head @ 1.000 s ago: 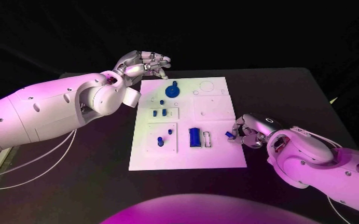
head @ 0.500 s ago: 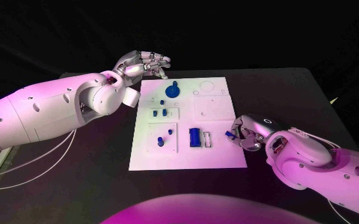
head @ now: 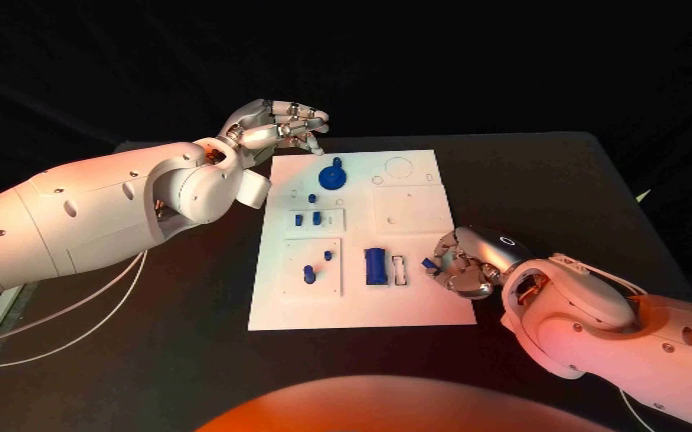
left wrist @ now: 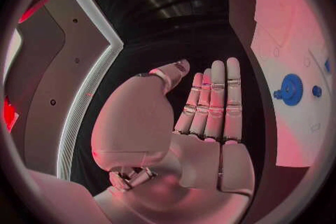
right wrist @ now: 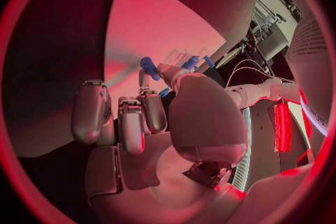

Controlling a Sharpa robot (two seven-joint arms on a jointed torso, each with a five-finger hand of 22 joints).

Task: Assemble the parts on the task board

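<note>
my right hand point(head: 464, 264) pinches a small blue part point(head: 431, 264) at the task board's point(head: 411, 207) near right edge, beside the empty slot point(head: 400, 271). a tilted insertion may jam. my left hand point(head: 281, 126) hovers empty, fingers loosely apart.

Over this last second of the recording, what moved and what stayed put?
The right hand, pinching a small blue part, moved leftward over the white task board's right edge, toward the empty slot beside the blue rectangular block. The left hand stayed hovering beyond the board's far-left corner, and the round blue disc and other parts did not move.
</note>
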